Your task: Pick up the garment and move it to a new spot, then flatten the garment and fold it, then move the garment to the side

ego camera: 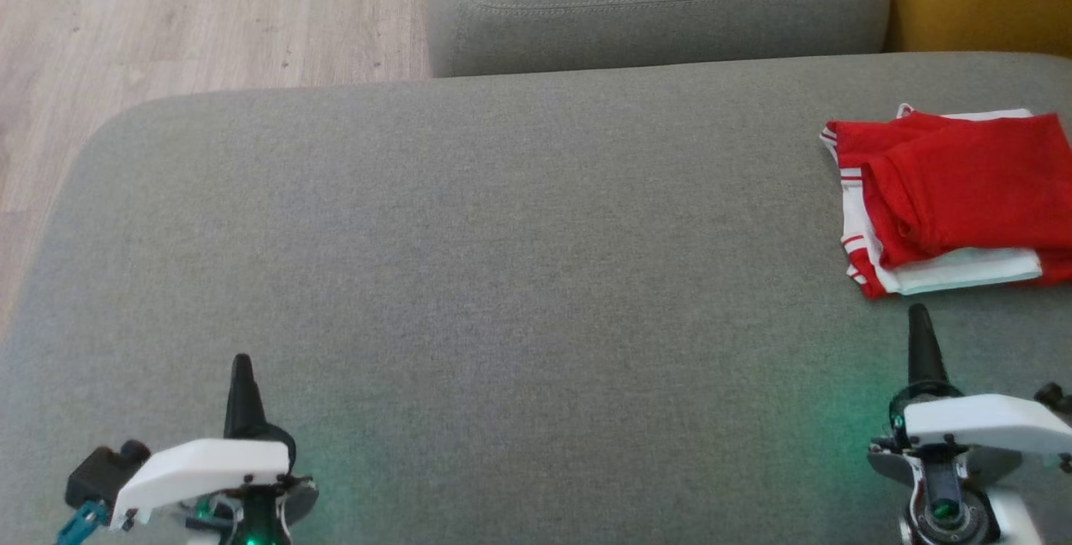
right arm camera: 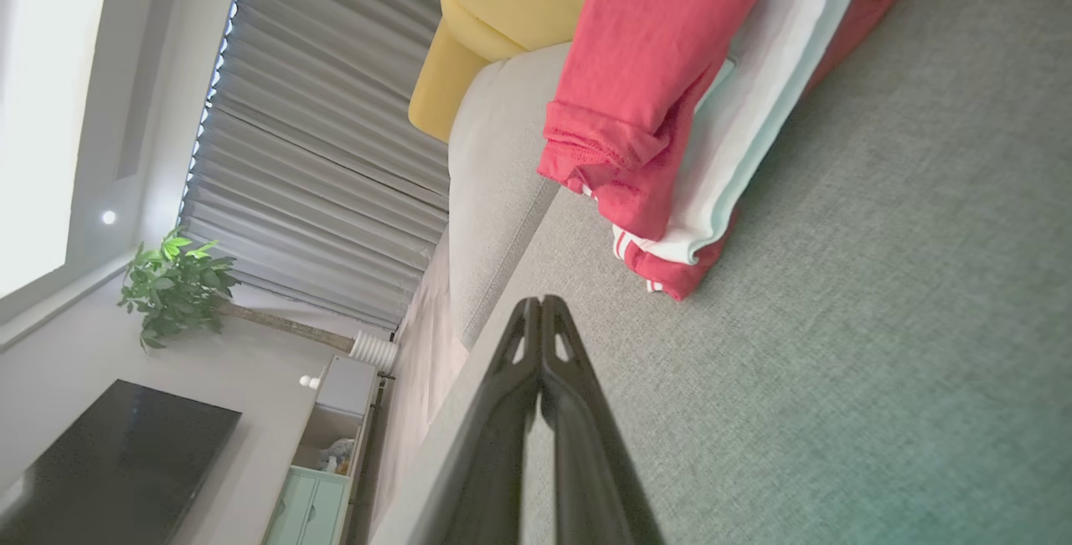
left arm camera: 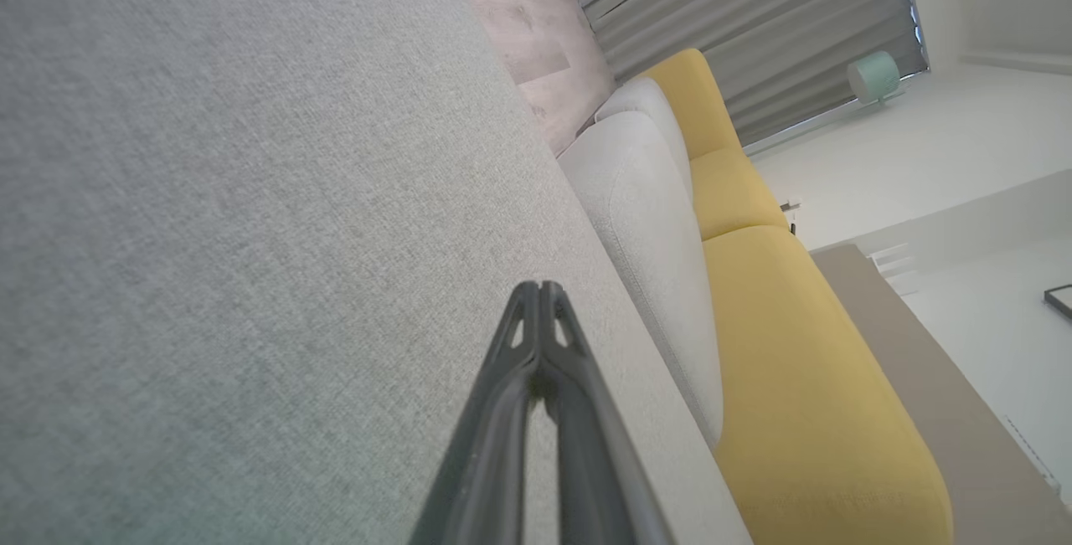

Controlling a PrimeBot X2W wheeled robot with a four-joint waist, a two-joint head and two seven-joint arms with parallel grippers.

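We found left gripper and right gripper closed, empty; garment lay folded aside, so we judged any retreat should avoid brushing it.

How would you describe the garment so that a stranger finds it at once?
Start at the wide grey cushion before the robot. At its right edge lies the garment, folded, just beyond the right gripper. It alone is red, with white stripes.

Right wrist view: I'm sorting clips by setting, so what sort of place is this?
Probably a home living room: grey sofa, dark television screen, potted plant beside pleated curtains.
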